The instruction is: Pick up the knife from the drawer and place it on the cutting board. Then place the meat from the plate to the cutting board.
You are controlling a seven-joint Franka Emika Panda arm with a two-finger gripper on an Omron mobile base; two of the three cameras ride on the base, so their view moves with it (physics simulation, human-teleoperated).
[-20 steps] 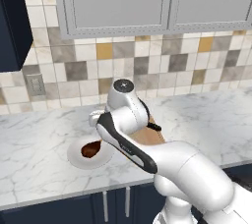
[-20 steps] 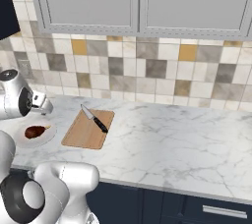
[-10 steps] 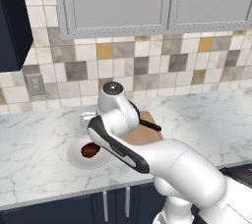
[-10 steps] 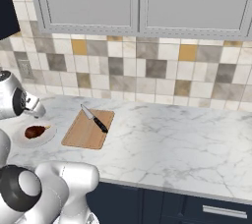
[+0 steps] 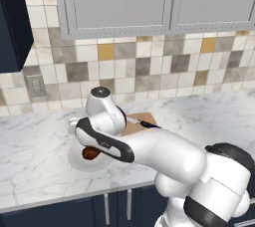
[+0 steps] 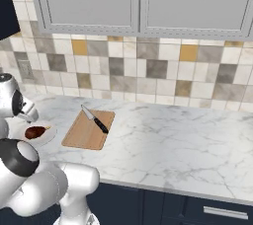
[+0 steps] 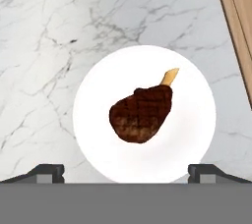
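The fingers (image 7: pixel 126 171) stand spread wide and pinch nothing; in the hand view their two dark tips (image 7: pixel 47 171) rise at the bottom edge, one on each side of the plate (image 7: pixel 93 95), well apart from each other. The round white plate lies on the marble table (image 7: pixel 44 31) straight ahead of the fingers, its near rim falling between the two tips. The meat (image 7: pixel 141 115) rests near the middle of the plate, between the finger lines and beyond the tips, not touched by either. Its thin light bone end points away from the fingers and toward the side where the cutting board (image 7: pixel 238 26) shows as a strip of light wood just beside the plate.

In the right base view the hand hangs over the plate (image 6: pixel 47 136), with the meat (image 6: pixel 35 131) dark on it below. The cutting board (image 6: pixel 84 132) lies on the table (image 6: pixel 163 145) just beside the plate, on the right side of it. The knife (image 6: pixel 95 119) lies flat on the board's far part, black handle toward the board's corner and its pointed blade reaching past the board's far edge.

In the left base view the arm covers much of the plate (image 5: pixel 82 164); part of the meat (image 5: pixel 89 153) peeks out beneath the arm, and the board (image 5: pixel 142 120) with the knife's handle (image 5: pixel 149 124) shows behind the wrist.
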